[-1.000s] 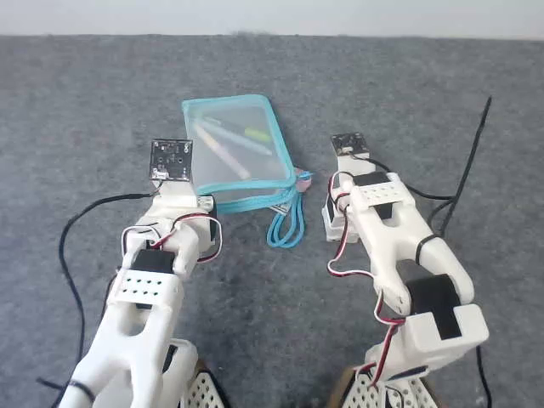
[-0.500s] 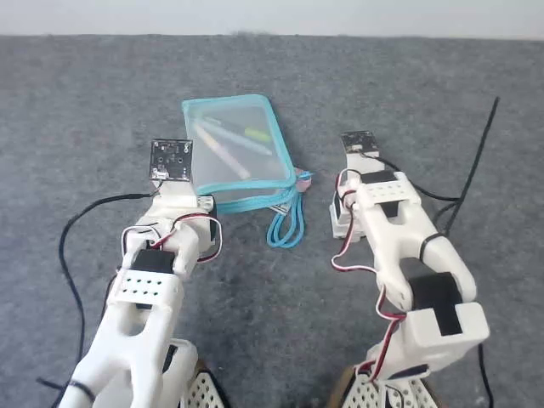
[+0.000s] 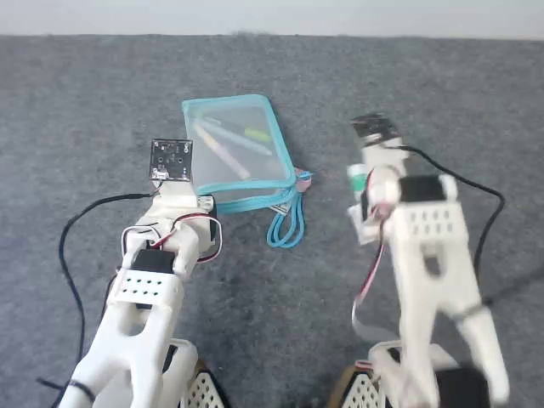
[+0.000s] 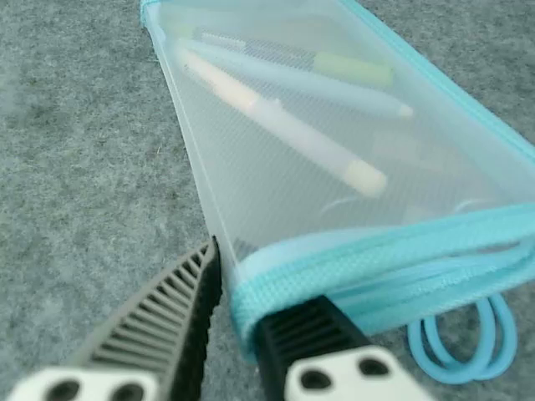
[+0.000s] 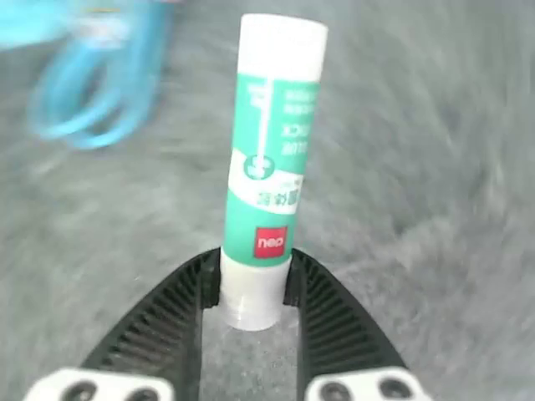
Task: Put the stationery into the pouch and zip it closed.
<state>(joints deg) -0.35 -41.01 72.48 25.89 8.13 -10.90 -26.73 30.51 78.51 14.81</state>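
A clear pouch with teal trim lies on the grey carpet, several pens inside it. My left gripper is shut on the pouch's near corner, pinching the teal zipper edge. A pink zipper pull and a blue loop strap lie at the pouch's right side. To the right of the pouch, my right gripper is shut on the base of a green and white glue stick, held off the carpet.
Grey carpet covers the table up to a pale wall at the back. A black cable trails beside the right arm and another black cable loops left of the left arm.
The right arm has swung to the right and risen with the glue stick in its gripper. The left arm and the pouch have stayed put.
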